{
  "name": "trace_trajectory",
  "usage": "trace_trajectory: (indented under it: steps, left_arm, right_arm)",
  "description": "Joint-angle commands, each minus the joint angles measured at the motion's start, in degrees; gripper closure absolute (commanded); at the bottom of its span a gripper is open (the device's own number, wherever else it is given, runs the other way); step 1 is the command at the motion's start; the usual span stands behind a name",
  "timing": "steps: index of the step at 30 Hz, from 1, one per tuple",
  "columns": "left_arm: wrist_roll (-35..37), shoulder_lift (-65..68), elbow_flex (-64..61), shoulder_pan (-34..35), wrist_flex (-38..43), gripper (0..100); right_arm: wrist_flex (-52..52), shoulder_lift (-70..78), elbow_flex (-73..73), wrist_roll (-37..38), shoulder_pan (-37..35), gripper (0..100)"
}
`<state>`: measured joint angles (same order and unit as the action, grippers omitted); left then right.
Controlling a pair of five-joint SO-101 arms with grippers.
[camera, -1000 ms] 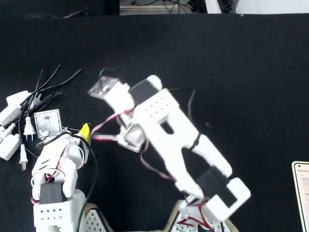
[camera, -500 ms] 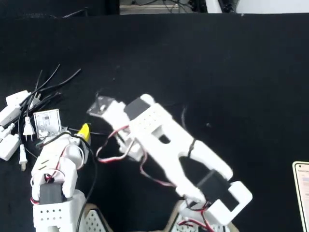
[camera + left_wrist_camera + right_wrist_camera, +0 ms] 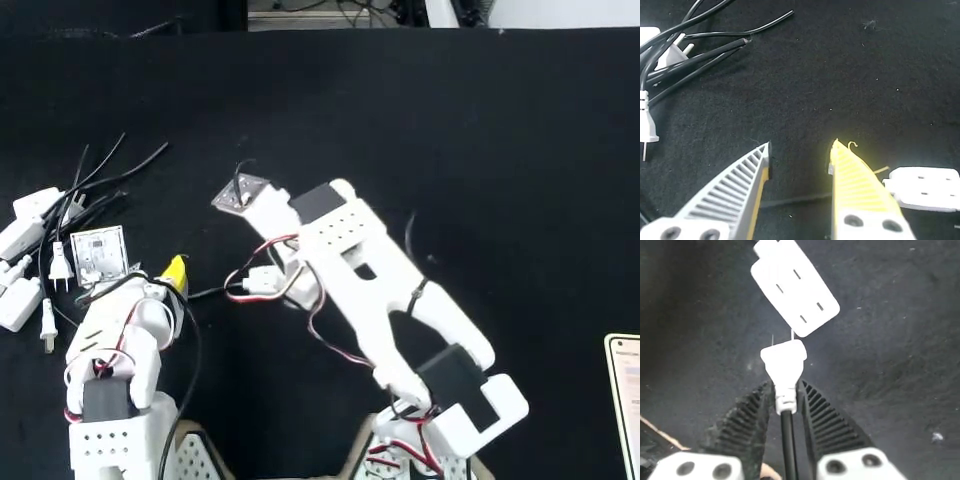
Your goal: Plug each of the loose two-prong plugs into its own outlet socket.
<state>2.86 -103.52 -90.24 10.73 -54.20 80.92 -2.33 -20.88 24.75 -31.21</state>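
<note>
Right gripper (image 3: 784, 389): you had it clenched on a white two-prong plug (image 3: 783, 360), fingers pinching the plug's neck, black cord (image 3: 788, 445) running back between them. The prongs pointed at a white outlet block (image 3: 794, 289) lying flat on the black table (image 3: 900, 365). The prong tips sat right at the block's near edge, and four slots showed on its face.

From the high view, your right arm (image 3: 370, 270) stretched across mid-table toward the left side.

Left gripper (image 3: 800, 149): released, with the grey and yellow fingers spread and nothing between them, low over the cloth. The same outlet block (image 3: 925, 187) lay to the right of the yellow finger.

At the table's left edge lay a tangle of black cables (image 3: 100, 185), white outlet (image 3: 100, 253) blocks, and several loose plugs (image 3: 60, 262) (image 3: 47, 325), well apart from your right gripper.
</note>
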Motion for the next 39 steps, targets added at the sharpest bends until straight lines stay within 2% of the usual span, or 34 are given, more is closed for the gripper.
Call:
trace_trajectory:
  steps: [1,6,12,18,23,34,39]
  left_arm:
    - [0.0,-0.26,1.27,-0.75,0.7,80]
    - [0.0,-0.26,1.27,-0.75,0.7,80]
    - [0.0,-0.26,1.27,-0.75,0.7,80]
    - [0.0,-0.26,1.27,-0.66,0.7,80]
    - [-0.18,-0.26,1.36,-0.22,-0.18,80]
    - [-0.35,-0.26,2.86,-0.13,-2.2,80]
    - [-0.44,-0.26,2.86,0.31,-2.2,80]
  right_arm:
    - [-1.49,-1.71,1.36,2.9,1.76,98.8]
    - [0.44,1.45,4.44,3.96,2.81,98.8]
    - [11.43,1.71,15.96,10.9,2.64,98.8]
    - [19.43,11.82,28.09,18.2,2.64,98.8]
    - [19.6,17.36,34.42,22.42,2.64,98.8]
    - [19.52,18.15,35.21,34.2,2.64,98.8]
    - [15.47,18.51,34.68,35.25,2.81,98.8]
